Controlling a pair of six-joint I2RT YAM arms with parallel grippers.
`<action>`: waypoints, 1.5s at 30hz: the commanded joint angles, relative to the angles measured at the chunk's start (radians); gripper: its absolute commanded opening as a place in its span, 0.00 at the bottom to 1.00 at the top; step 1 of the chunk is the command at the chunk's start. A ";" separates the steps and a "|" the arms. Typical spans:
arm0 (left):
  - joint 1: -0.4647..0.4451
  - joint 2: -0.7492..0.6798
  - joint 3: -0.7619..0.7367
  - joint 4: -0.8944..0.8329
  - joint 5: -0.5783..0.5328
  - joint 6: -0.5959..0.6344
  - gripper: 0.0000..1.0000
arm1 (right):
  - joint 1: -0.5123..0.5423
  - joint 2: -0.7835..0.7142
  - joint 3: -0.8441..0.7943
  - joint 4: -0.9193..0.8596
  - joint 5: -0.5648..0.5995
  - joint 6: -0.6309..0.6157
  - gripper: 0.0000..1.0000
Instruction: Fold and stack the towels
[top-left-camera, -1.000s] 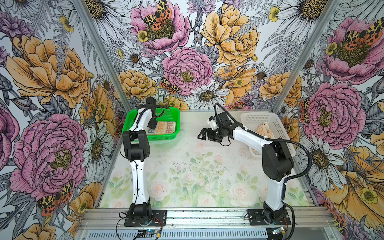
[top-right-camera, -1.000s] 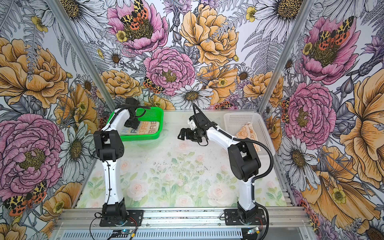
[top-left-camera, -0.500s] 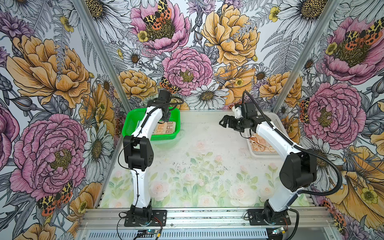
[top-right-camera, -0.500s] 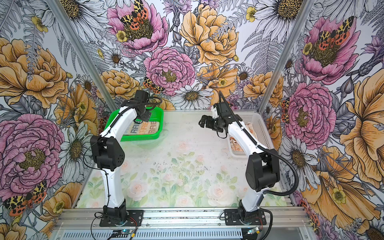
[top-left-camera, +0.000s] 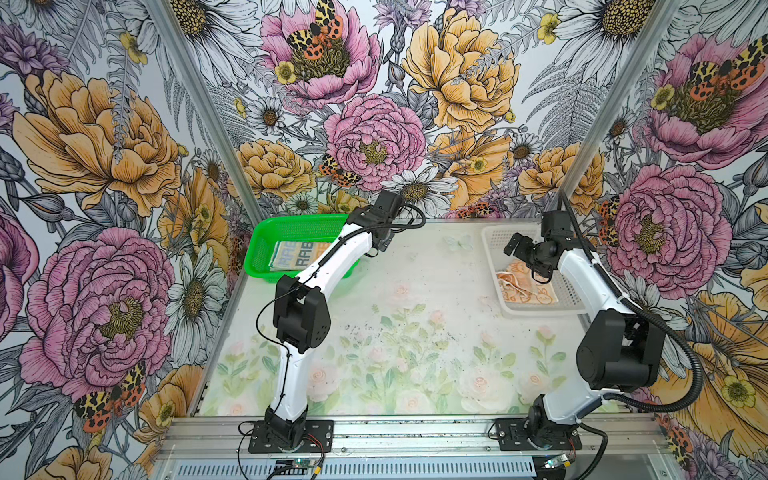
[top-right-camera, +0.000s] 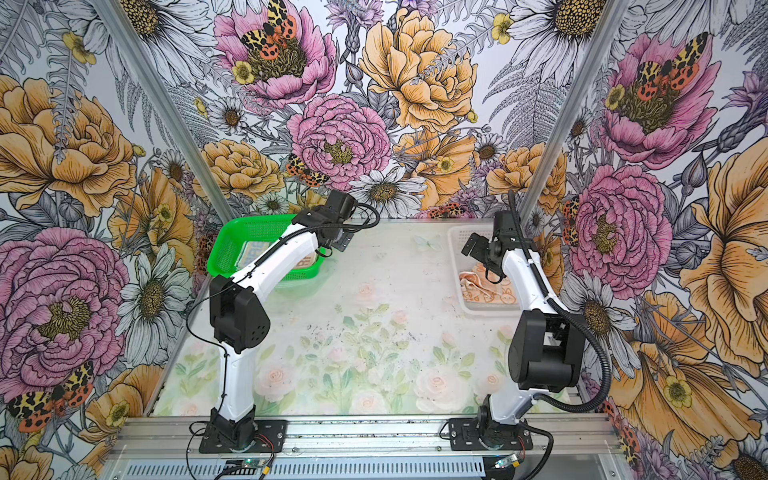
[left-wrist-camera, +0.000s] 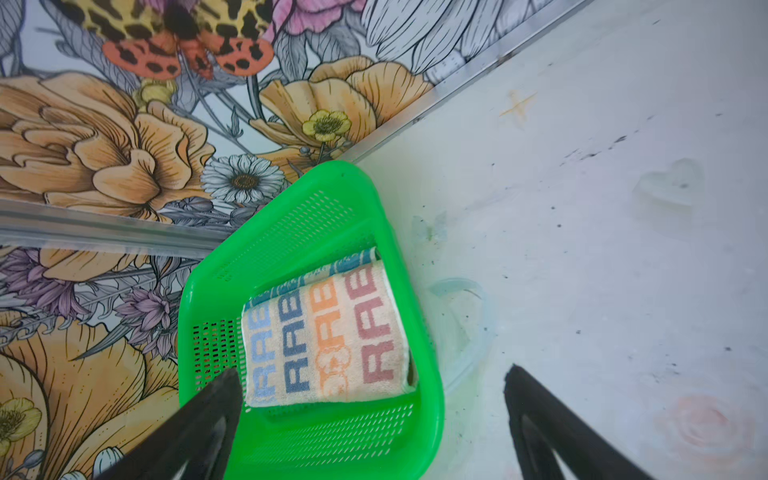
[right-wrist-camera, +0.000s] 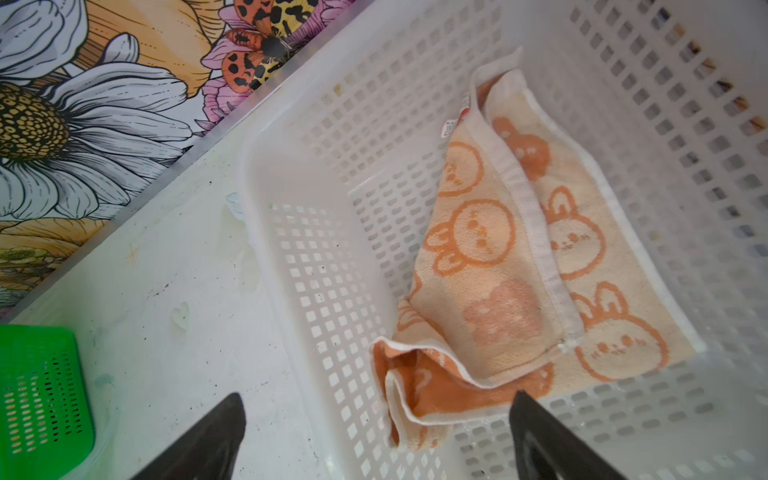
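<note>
- The green basket (top-left-camera: 266, 237) sits at about 10 o'clock on the counter (top-left-camera: 415, 332), tight in the back corner against the floral walls.
- Inside it lies the cream towel (left-wrist-camera: 328, 336), folded flat with its "RABBIT" lettering up. A strip of the blue towel (left-wrist-camera: 353, 262) peeks out from under one edge.
- The left fingers (left-wrist-camera: 199, 424) are spread wide and hold nothing. They hang above the basket's rim, one over the mesh beside the cream towel and the other over bare counter.
- In both top views the left arm (top-left-camera: 332, 266) crosses the green basket and hides part of the cream towel.
- The white basket (top-left-camera: 494, 237) sits at about 2 o'clock, close to the right wall.
- The orange towel (right-wrist-camera: 498, 291) lies in it unfolded and rumpled. One flap is turned over and a corner is bunched up.
- The right fingers (right-wrist-camera: 552, 444) are also spread wide and empty, above the white basket. One hangs near the bunched corner and the other over the counter just outside the basket wall.
- The right arm (top-left-camera: 582, 282) covers the basket's far-right edge.
- Between the two baskets the counter's middle shows only dark specks on its flower print.
</note>
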 joint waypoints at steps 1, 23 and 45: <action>-0.090 0.023 0.061 0.053 -0.042 0.034 0.99 | -0.018 0.019 -0.014 0.000 0.075 0.016 0.99; -0.313 0.171 0.213 0.079 -0.005 -0.018 0.99 | -0.046 0.243 -0.107 0.103 -0.100 0.021 0.51; -0.268 -0.208 -0.022 0.097 0.082 -0.175 0.99 | 0.325 -0.033 0.392 -0.206 -0.085 0.005 0.00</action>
